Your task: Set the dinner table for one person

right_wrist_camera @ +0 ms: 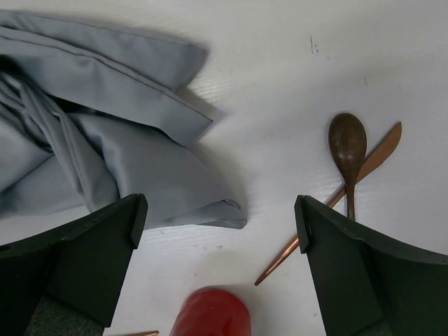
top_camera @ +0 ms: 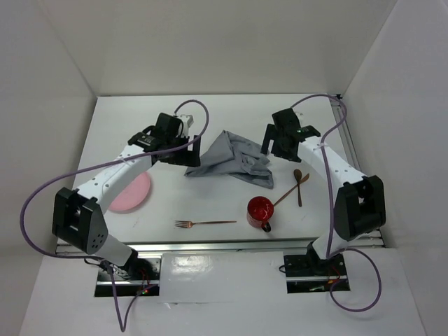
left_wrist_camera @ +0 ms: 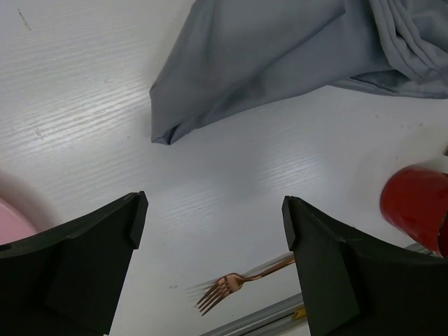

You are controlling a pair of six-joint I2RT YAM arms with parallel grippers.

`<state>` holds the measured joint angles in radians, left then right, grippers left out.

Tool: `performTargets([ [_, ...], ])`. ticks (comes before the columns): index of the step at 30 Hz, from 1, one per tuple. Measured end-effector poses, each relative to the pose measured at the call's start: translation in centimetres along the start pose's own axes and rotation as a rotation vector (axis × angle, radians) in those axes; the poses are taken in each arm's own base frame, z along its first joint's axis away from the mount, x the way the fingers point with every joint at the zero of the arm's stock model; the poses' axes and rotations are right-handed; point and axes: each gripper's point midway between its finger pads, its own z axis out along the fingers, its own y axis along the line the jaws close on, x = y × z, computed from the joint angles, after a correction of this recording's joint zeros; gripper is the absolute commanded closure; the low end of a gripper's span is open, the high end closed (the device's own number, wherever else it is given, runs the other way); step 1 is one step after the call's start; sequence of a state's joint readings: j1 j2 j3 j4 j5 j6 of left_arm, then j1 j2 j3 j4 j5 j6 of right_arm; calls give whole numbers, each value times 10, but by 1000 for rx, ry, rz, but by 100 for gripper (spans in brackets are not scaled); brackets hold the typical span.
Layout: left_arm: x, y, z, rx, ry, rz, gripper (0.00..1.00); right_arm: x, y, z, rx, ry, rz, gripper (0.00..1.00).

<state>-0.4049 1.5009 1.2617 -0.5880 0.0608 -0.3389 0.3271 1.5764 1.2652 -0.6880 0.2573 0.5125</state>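
Status: left gripper [left_wrist_camera: 213, 210] and right gripper [right_wrist_camera: 220, 210] spread wide, holding nothing.
You have them hovering either side of the crumpled grey cloth [top_camera: 231, 164], mid-way across the plain white rectangular tabletop [top_camera: 210, 112] beneath them; red mug [top_camera: 260, 210], copper fork [top_camera: 203, 223] and round pink plate [top_camera: 133, 192] sit toward its near edge.

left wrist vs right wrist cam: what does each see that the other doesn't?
Left wrist only: the fork with its tines showing, and an edge of the pink plate. Right wrist only: the spoon crossing the knife. Both: the grey cloth, the red mug and the white table. Each also shows its own arm's end, the left gripper in one and the right gripper in the other, both open.
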Motion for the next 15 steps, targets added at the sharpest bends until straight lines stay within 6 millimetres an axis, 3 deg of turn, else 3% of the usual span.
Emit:
performTargets([
  [4, 3, -4, 11, -89, 24, 56, 1, -8, 4, -5, -24, -32, 2, 0],
  [11, 13, -40, 34, -135, 63, 184, 17, 0, 17, -10, -114, 0, -62, 0],
  [15, 10, -51, 43, -125, 65, 200, 23, 9, 15, -29, -171, -10, -84, 0],
])
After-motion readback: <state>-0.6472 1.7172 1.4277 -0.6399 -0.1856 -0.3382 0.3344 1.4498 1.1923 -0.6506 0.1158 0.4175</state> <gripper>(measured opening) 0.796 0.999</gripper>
